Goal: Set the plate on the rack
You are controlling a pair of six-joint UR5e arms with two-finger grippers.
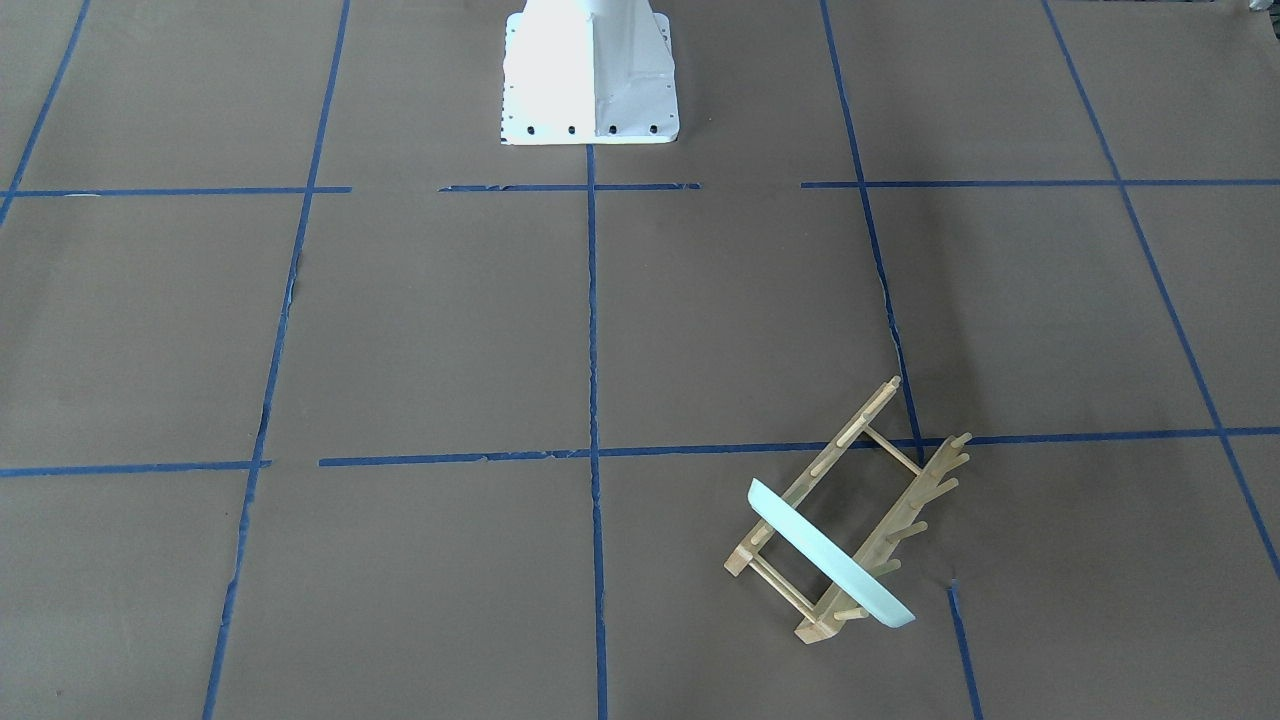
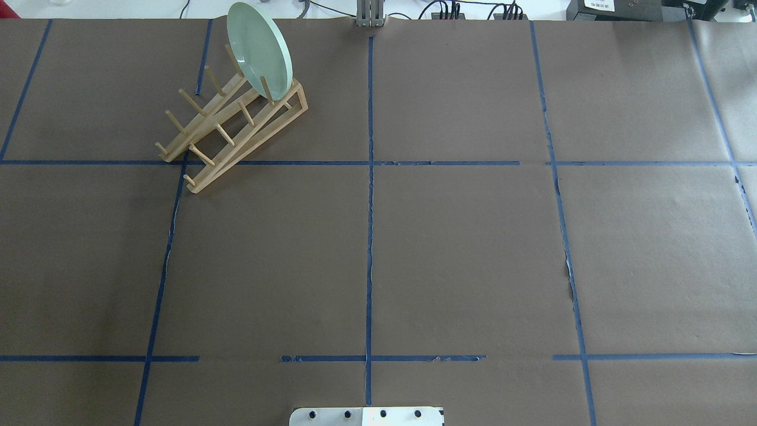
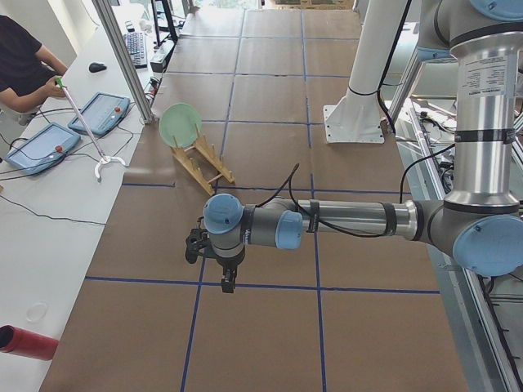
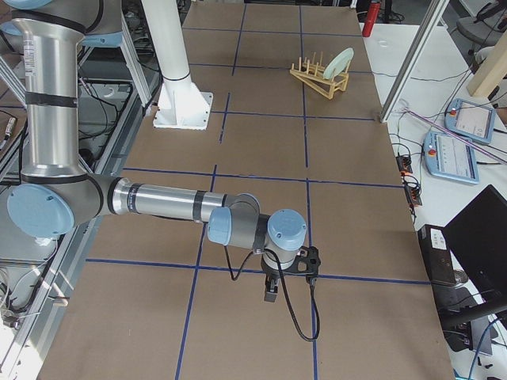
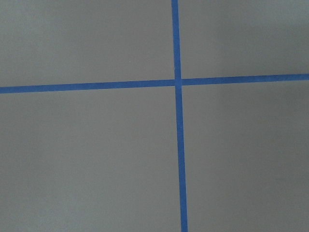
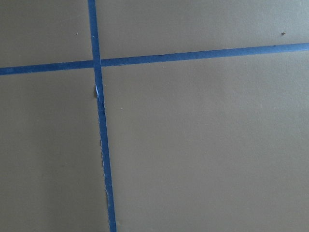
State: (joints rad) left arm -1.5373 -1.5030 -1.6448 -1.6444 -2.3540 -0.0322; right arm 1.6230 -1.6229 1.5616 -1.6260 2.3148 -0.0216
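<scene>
One plate (image 2: 259,50) stands tilted on edge between the end pegs of one rack (image 2: 236,127) on the counter (image 2: 461,248). Left gripper (image 3: 228,284) and right gripper (image 4: 270,293) are well apart from it; I cannot tell whether either is released or clenched.

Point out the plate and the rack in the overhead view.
plate (image 2: 260,50): overhead view, middle of its visible face.
rack (image 2: 208,174): overhead view, near end of one wooden rail.
</scene>
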